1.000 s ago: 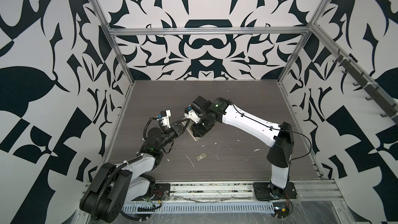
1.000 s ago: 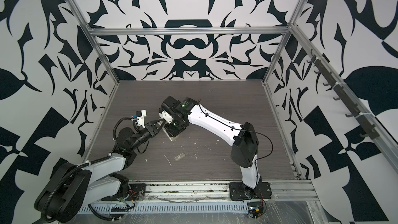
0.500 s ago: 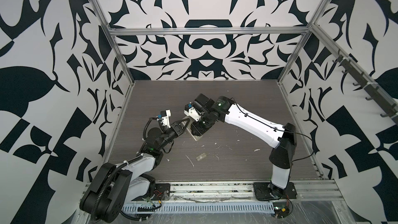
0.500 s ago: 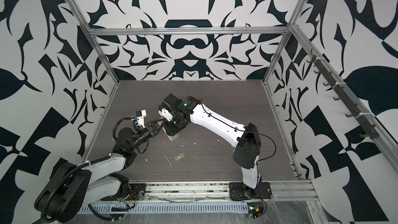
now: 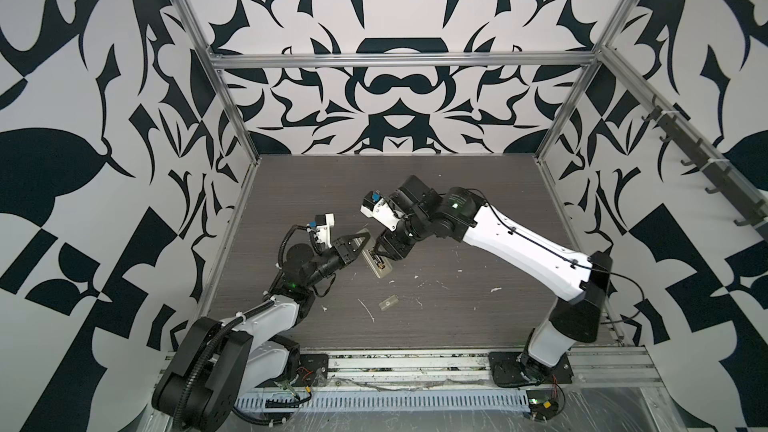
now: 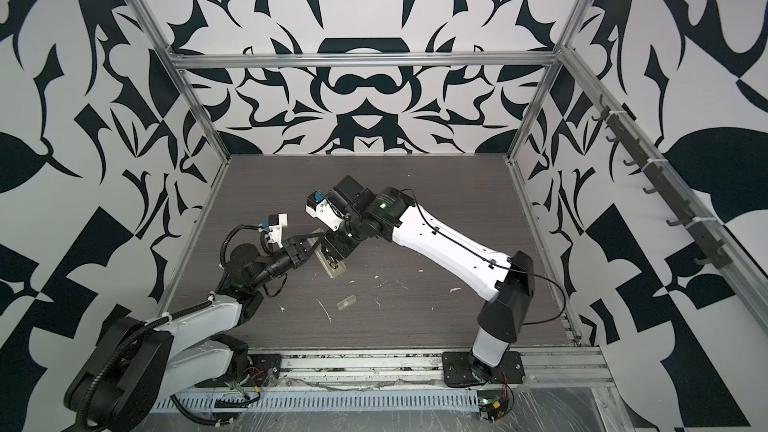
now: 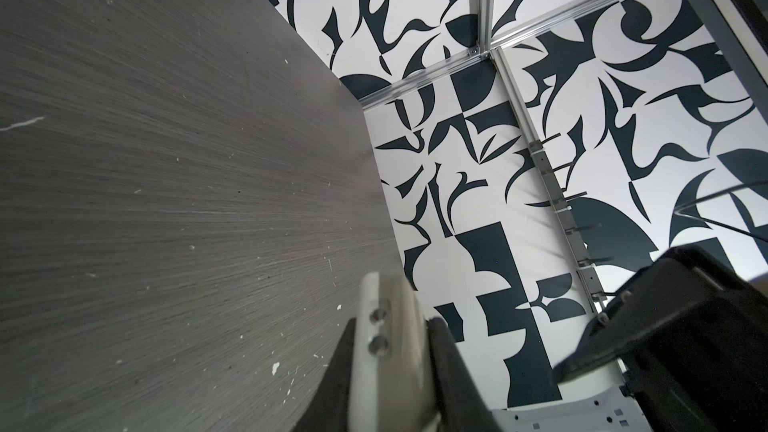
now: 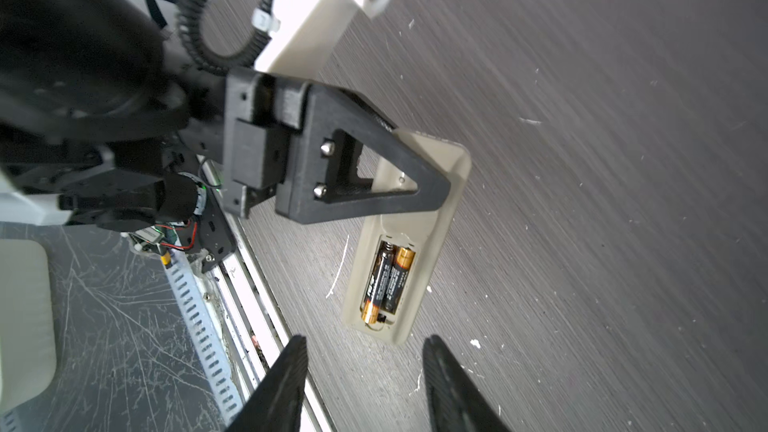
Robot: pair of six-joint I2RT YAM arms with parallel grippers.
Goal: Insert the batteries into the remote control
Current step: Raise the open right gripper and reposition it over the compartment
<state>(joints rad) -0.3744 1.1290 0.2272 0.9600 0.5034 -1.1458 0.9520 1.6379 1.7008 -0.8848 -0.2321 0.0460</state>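
Remote control (image 8: 430,243): matt cream plastic, smooth. Batteries (image 8: 386,280): glossy black-and-copper wrap. Worktop (image 8: 602,201): matt grey wood grain, flecked white. Left gripper fingers (image 8: 395,149): matt black plastic, finely ribbed.

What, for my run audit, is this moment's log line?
left gripper: shut on remote | right gripper: open | batteries: in remote

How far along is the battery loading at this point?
Done: both batteries lie side by side in the recess of the remote control. In hand: the left gripper clamps the remote at the end away from the batteries; the right gripper hangs open and empty near the battery end. Left: loading looks finished; the translucent cover lies loose on the table, not fitted.
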